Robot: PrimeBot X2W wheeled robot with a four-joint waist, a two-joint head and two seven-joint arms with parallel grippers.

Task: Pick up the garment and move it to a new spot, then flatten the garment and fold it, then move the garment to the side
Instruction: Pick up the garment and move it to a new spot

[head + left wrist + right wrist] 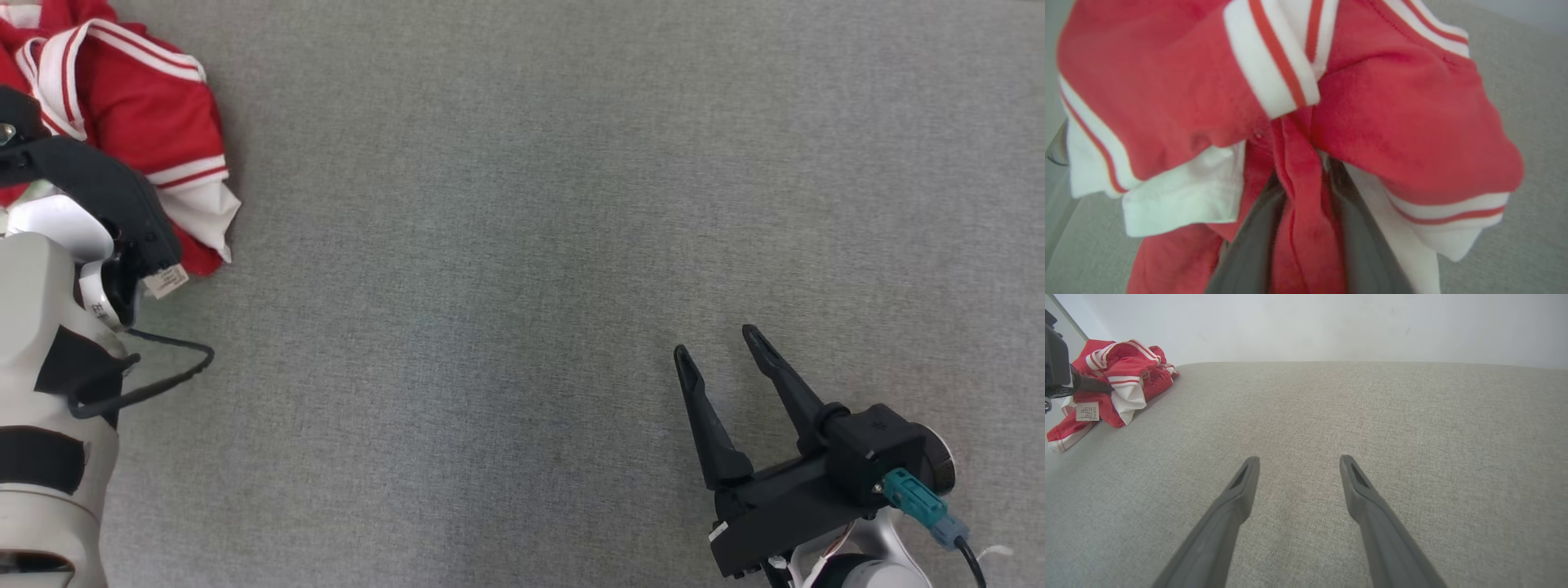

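Observation:
The garment (139, 98) is a crumpled red shirt with white striped trim, heaped at the far left of the grey cloth surface (522, 245). My left gripper (1304, 179) is pushed into the heap, its two fingers closed on a ridge of the red garment (1404, 122), with their tips buried in the folds. One of its dark fingers (114, 196) lies over the shirt's near edge. My right gripper (714, 341) rests open at the lower right, far from the shirt, with nothing between its fingers. In the right wrist view the right gripper (1298, 459) points across bare cloth, and the garment (1126, 371) lies far left.
A white care label (166, 281) hangs from the shirt's near edge. A black cable (163, 384) loops off my left forearm. A pale wall (1306, 326) stands behind the surface's far edge. Wide grey cloth stretches between the two grippers.

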